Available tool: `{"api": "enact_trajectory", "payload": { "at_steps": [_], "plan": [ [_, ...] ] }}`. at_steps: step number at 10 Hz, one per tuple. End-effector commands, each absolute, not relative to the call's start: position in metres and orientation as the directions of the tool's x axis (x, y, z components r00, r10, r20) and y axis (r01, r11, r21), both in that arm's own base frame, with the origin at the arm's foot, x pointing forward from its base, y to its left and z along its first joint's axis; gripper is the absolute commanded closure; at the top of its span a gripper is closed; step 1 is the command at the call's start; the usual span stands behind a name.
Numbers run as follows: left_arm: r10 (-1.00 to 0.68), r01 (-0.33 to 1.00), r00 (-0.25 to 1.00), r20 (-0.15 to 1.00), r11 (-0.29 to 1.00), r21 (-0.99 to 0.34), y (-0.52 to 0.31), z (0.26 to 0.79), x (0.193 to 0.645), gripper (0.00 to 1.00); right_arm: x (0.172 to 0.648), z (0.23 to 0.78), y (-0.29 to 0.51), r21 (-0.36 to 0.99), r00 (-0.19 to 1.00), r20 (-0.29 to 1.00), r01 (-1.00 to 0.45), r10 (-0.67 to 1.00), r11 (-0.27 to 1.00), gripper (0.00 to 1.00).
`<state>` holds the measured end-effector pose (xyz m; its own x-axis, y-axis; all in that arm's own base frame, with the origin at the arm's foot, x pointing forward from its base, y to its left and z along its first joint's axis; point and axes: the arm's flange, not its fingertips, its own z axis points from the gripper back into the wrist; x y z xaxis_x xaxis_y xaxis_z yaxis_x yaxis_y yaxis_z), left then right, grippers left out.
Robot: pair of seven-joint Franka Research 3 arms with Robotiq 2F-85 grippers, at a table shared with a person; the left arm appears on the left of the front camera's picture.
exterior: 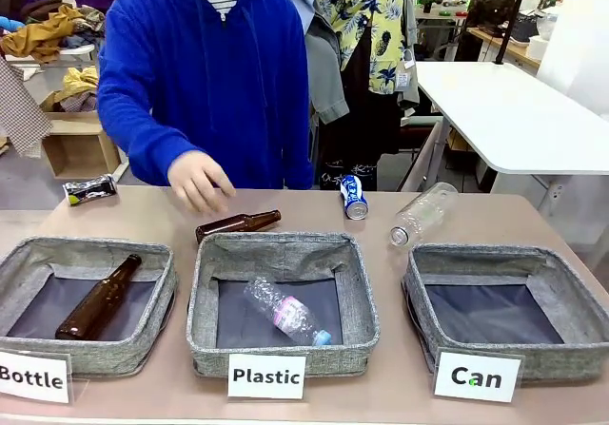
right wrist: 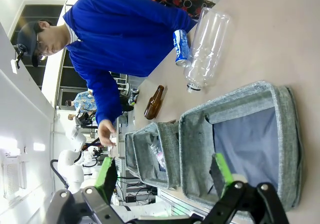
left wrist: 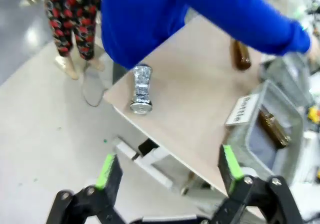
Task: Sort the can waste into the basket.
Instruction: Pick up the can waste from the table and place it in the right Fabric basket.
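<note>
Right wrist view: blue can (right wrist: 181, 47) lies beyond pincer (right wrist: 164, 170).

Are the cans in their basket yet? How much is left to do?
Done: nothing so far. The Can basket holds no cans. In hand: nothing. The left fingers and right fingers are open and empty. Left: both cans. The blue can lies on the table behind the baskets, and the crushed can lies near the far left corner.
</note>
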<state>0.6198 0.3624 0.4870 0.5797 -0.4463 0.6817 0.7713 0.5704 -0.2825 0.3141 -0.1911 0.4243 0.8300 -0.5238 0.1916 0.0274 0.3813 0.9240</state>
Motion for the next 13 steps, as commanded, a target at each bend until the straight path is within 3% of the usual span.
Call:
{"api": "enact_trajectory", "payload": {
  "at_steps": [1, 3, 5, 7, 10, 11, 13],
  "plan": [
    [-0.618, 0.833, 0.517, 0.593, 0.523, -0.182, 0.314, 0.474, 0.641, 0.00, 0.315, 0.425, -0.192, 0.925, 0.826, 0.217, -0.003, -0.520, 0.381, 0.00],
    [-0.712, 0.843, 0.503, 0.489, 0.528, -0.099, 0.278, 0.465, 0.669, 0.00, 0.315, 0.425, -0.192, 0.925, 0.826, 0.217, -0.003, -0.520, 0.381, 0.00],
    [-0.684, 0.830, 0.519, 0.513, 0.548, -0.109, 0.291, 0.466, 0.666, 0.00, 0.315, 0.425, -0.192, 0.925, 0.826, 0.217, -0.003, -0.520, 0.381, 0.00],
    [-0.715, 0.813, 0.526, 0.460, 0.582, -0.024, 0.268, 0.454, 0.666, 0.00, 0.315, 0.425, -0.192, 0.925, 0.826, 0.217, -0.003, -0.520, 0.381, 0.00],
    [-0.859, 0.902, 0.371, 0.352, 0.424, 0.085, 0.216, 0.412, 0.697, 0.00, 0.315, 0.425, -0.192, 0.925, 0.826, 0.217, -0.003, -0.520, 0.381, 0.00],
    [-0.872, 0.922, 0.323, 0.367, 0.378, 0.087, 0.200, 0.397, 0.712, 0.00, 0.315, 0.425, -0.192, 0.925, 0.826, 0.217, -0.003, -0.520, 0.381, 0.00],
    [-0.893, 0.918, 0.305, 0.332, 0.368, 0.147, 0.173, 0.373, 0.731, 0.00, 0.315, 0.425, -0.192, 0.925, 0.826, 0.217, -0.003, -0.520, 0.381, 0.00]
  ]
}}
